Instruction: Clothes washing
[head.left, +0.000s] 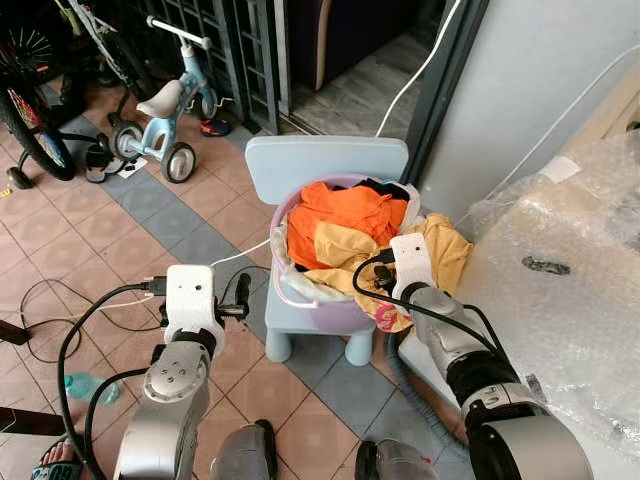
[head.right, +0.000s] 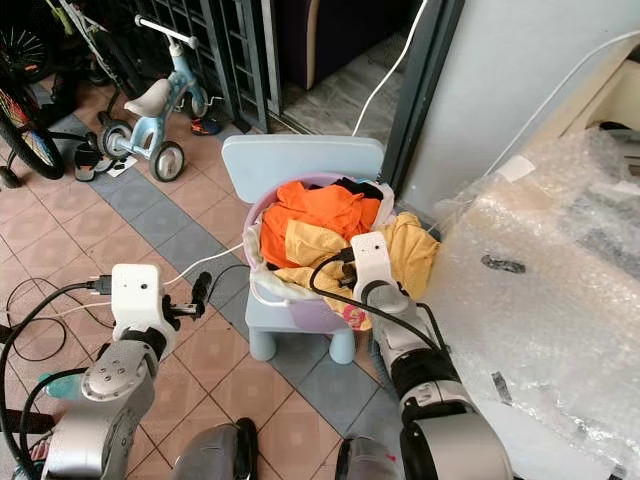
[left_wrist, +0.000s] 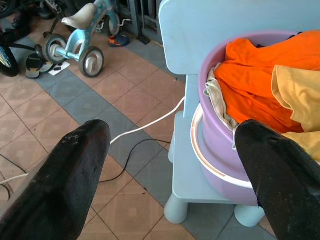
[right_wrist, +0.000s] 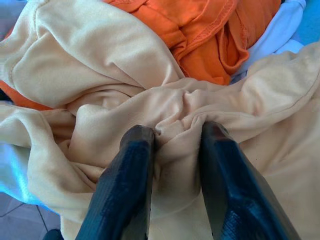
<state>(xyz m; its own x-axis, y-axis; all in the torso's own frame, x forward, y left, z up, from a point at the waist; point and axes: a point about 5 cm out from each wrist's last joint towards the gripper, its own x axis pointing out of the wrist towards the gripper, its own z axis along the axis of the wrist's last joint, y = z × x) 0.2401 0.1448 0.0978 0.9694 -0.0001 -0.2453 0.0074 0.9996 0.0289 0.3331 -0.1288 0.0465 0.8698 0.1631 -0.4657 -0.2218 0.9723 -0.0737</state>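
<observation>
A purple basin (head.left: 330, 312) full of clothes stands on a small light-blue chair (head.left: 325, 165). An orange garment (head.left: 340, 212) lies on top, and a pale yellow garment (head.left: 445, 250) spills over the basin's right side. My right gripper (right_wrist: 175, 150) is down in the clothes, its fingers (right_wrist: 131, 165) pinching a fold of the yellow garment (right_wrist: 100, 60). My left gripper (left_wrist: 170, 165) hangs open to the left of the chair, level with the basin (left_wrist: 220, 165), holding nothing.
A bubble-wrapped bulk (head.left: 570, 290) fills the right side. A child's blue tricycle (head.left: 165, 110) and a bicycle wheel (head.left: 30, 120) stand at the back left. Cables (head.left: 60, 310) trail over the tiled floor on the left. A grey hose (head.left: 410, 385) runs below the chair.
</observation>
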